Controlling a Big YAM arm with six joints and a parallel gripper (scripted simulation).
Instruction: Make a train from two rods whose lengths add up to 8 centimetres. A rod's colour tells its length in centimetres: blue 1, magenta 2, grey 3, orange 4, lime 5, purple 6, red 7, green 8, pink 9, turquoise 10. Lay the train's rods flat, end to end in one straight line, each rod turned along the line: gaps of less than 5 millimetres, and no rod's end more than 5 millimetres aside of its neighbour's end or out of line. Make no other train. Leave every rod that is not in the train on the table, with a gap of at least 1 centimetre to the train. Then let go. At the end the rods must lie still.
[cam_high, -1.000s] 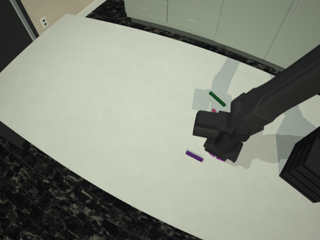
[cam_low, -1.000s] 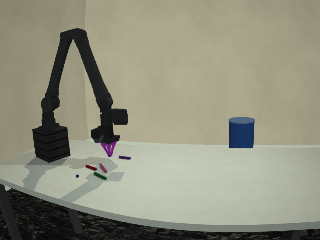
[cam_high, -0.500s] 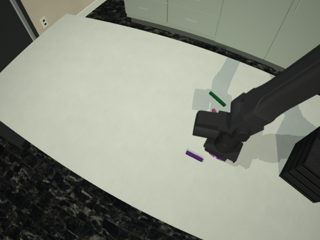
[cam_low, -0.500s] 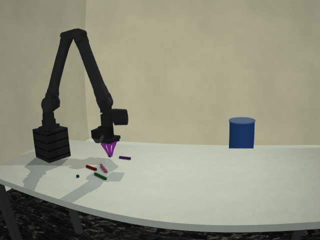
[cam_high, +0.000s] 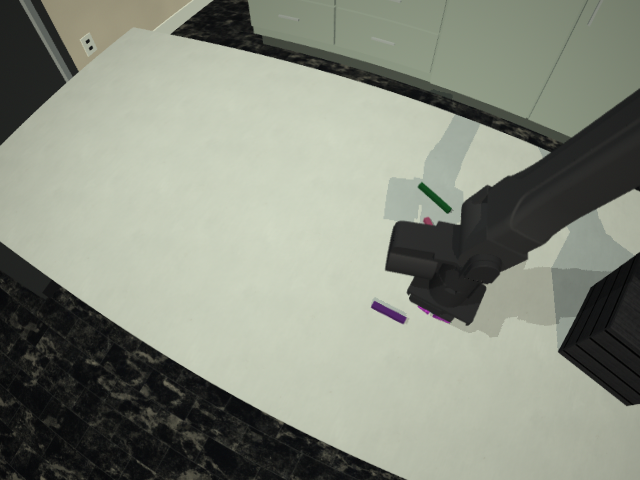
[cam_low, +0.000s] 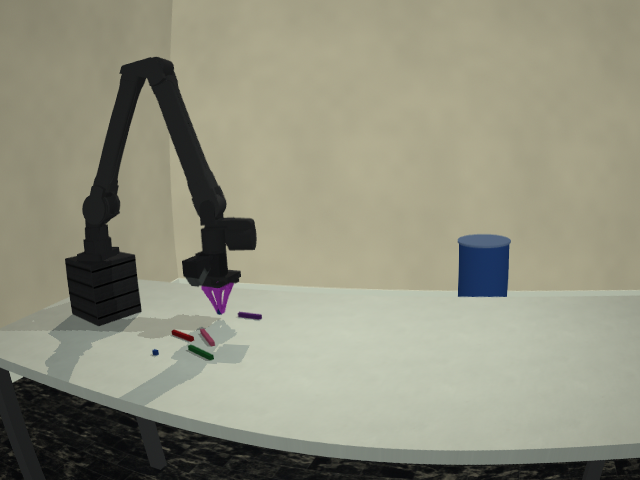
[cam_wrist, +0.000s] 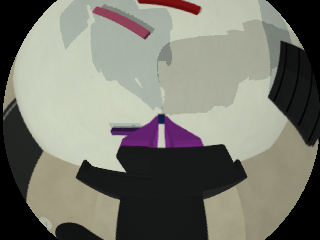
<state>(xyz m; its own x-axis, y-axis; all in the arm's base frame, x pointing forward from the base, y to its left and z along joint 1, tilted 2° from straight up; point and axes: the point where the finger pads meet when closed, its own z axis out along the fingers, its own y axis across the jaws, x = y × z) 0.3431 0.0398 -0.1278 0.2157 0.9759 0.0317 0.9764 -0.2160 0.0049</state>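
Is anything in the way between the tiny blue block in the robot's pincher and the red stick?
Nothing visible. Only bare table lies between the blue block in the gripper and the red stick. The pink stick lies close beside it, off to the side.

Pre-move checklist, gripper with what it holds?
1. Grip: gripper shut on blue rod: ok.
2. Held rod lifted off the table: cannot tell.
3. Partner, red rod, lies flat and untouched: ok.
4. Gripper lined up at red's end: not ok, it hangs beside purple rod.
5. Pink rod and green rod far enough from red: cannot tell.
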